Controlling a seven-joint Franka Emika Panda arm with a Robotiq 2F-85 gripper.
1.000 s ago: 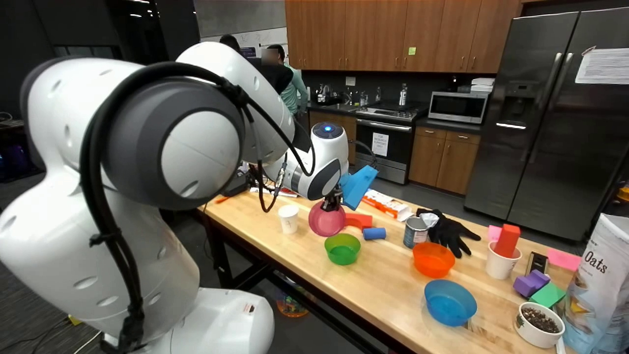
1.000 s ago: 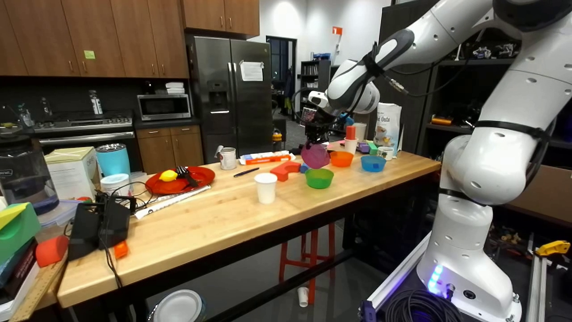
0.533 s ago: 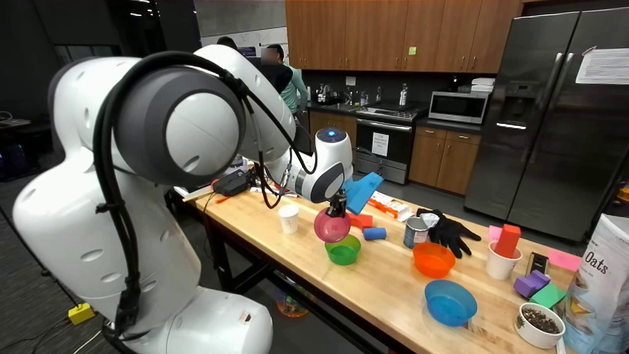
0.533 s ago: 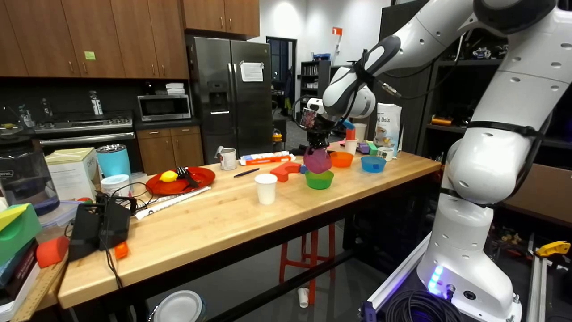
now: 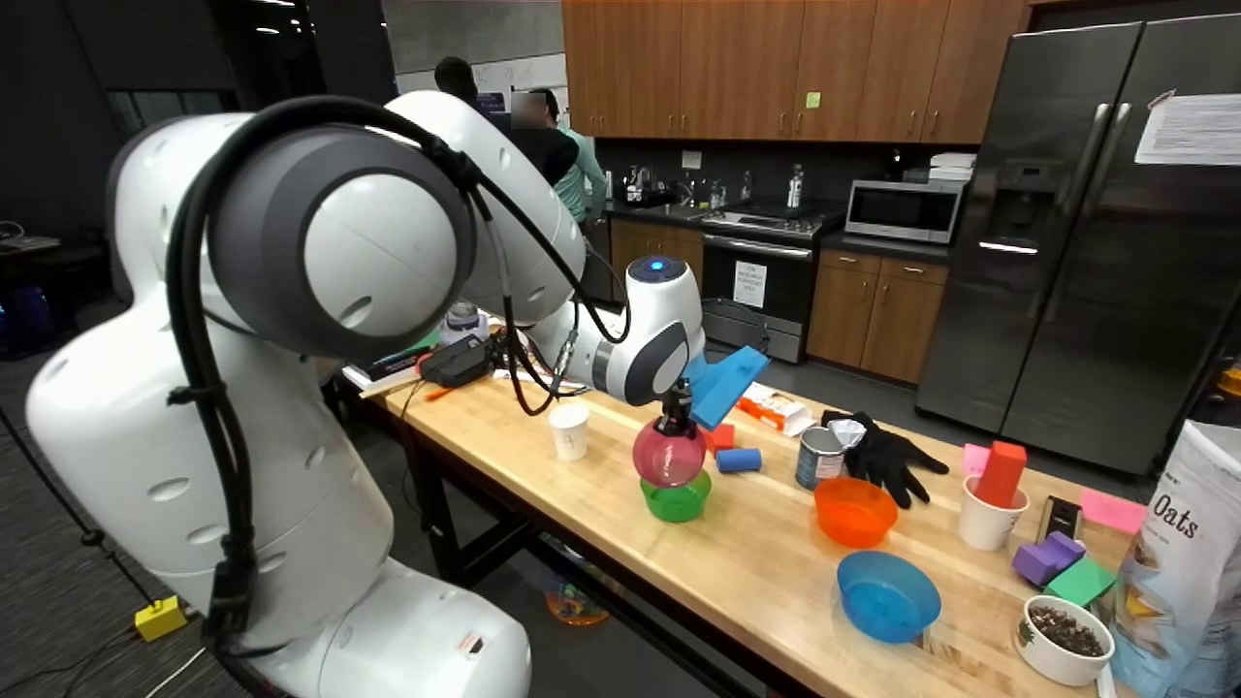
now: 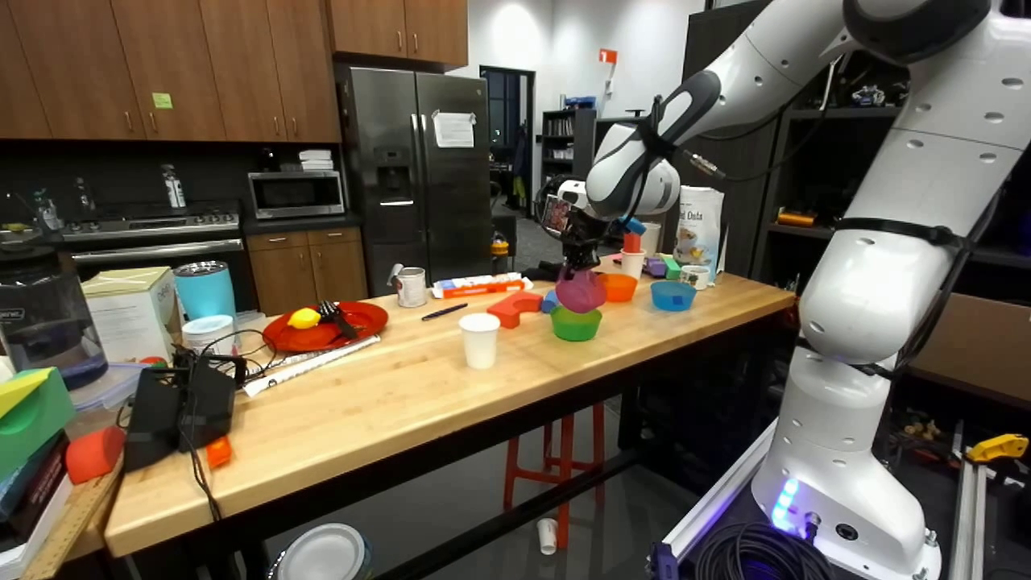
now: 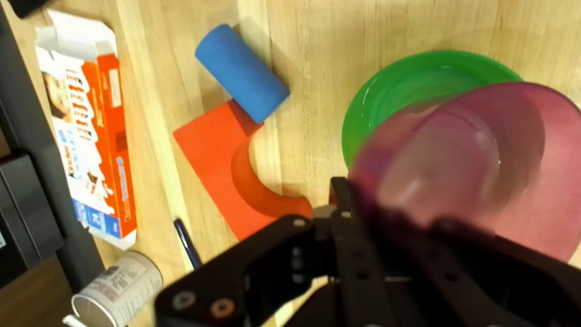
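**Status: pink bowl (image 5: 669, 460) gripped and off the table (image 6: 378, 419), not set down**

I'm holding the pink bowl in the gripper (image 5: 676, 425), which is pinching its wall near the rim. The fingers (image 7: 341, 195) are partly blurring into the plastic in the wrist view, so I'm not seeing the exact pinch line. Bowl is hanging tilted, not level, over the green bowl (image 5: 677, 503), which is sitting on the table. From the wrist it's covering part of the green one; I'm not able to tell whether the two are touching.

Progress, my read: grasp done, bowl clear of the tabletop. Left: setting it down and letting go. I'm seeing no sign of a release.

Surroundings: red arch block (image 7: 211, 152) and blue cylinder (image 7: 243, 72) are lying near the green bowl, the cylinder's end at the block's corner, touching or nearly. Orange bowl (image 5: 856, 512) and blue bowl (image 5: 888, 596) are sitting farther along the table. White paper cup (image 6: 480, 342) is standing upright, apart from the bowls, in both exterior views.
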